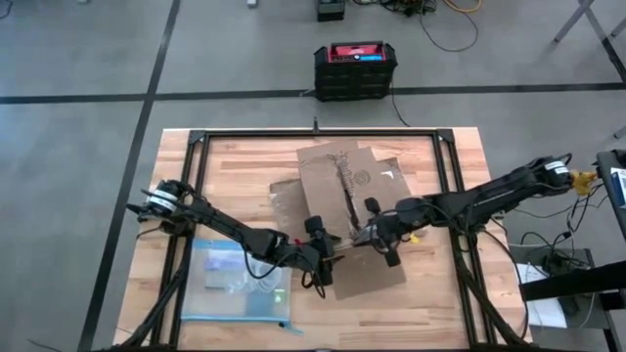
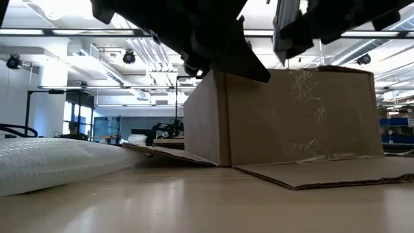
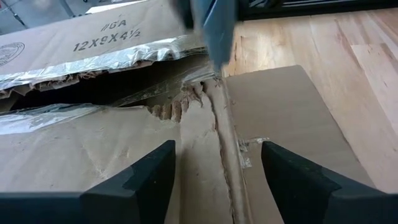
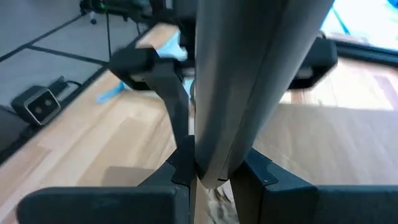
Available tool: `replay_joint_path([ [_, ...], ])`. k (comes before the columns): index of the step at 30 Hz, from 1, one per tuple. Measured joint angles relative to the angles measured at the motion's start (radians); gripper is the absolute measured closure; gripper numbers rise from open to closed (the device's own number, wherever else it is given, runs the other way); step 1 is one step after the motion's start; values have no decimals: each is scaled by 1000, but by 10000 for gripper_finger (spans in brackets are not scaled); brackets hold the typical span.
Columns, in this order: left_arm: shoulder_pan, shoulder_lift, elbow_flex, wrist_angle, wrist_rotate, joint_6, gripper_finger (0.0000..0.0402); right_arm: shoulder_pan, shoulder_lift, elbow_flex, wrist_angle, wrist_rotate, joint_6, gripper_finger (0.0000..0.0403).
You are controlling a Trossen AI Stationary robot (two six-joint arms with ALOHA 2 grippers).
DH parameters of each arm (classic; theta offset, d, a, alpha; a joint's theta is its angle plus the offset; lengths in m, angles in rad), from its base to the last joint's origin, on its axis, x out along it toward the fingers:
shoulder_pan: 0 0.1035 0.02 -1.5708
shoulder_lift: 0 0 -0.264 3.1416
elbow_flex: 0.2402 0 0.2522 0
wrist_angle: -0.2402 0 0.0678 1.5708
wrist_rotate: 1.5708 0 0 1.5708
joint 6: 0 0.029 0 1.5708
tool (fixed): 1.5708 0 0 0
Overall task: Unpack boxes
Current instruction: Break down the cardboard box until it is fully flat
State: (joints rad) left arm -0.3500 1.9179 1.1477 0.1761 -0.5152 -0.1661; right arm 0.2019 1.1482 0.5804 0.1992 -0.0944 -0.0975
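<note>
The brown cardboard box [image 1: 352, 186] [image 2: 291, 116] stands mid-table, its flaps spread on the wood. Its top seam [image 3: 186, 109] is torn, and loose clear tape lies along a dark gap. My left gripper [image 1: 331, 256] [image 3: 217, 149] is open over the box's near end, with one finger on either side of a fold line. My right gripper [image 1: 368, 233] [image 4: 214, 177] reaches in from the table's right and is shut on a long grey tool [image 4: 249, 74]. The tool's blurred free end [image 3: 211, 37] comes down at the torn seam. My left gripper hovers at the box's top; whether its fingers [image 3: 146, 186] rest on the cardboard cannot be told. My right gripper pinches the grey tool near one end [image 4: 208, 165] between its two fingers. The tool runs forward past the fingertips, roughly along them, slanting down toward the box's seam.
A clear, blue-edged plastic bag [image 1: 240, 284] [image 2: 52, 162] lies on the table's near left. A black crate with a red top [image 1: 355, 68] stands on the floor beyond the far edge. Black frame rails [image 1: 196, 196] run along the tabletop. A box flap [image 1: 367, 279] lies flat toward the near edge.
</note>
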Motion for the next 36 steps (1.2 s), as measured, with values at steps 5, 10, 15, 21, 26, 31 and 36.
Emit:
replay_joint_path([
  [5,0,0,0,0,1,0,184,-8,0,0,-8,-11,5,356],
  [10,0,0,0,-3,1,0,189,-9,-4,2,-51,-11,15,356],
  [15,-3,0,0,-4,2,0,187,-9,-29,3,-98,-10,19,356],
  [21,-4,0,0,-8,4,0,185,-9,-90,1,-173,10,20,356],
  [26,-4,0,0,-10,3,0,189,-9,-143,0,-241,16,29,356],
  [31,-4,0,0,-9,3,0,187,-8,-191,-2,-273,19,52,356],
  [36,-4,0,0,-12,2,0,190,-4,-208,-2,-260,41,56,356],
])
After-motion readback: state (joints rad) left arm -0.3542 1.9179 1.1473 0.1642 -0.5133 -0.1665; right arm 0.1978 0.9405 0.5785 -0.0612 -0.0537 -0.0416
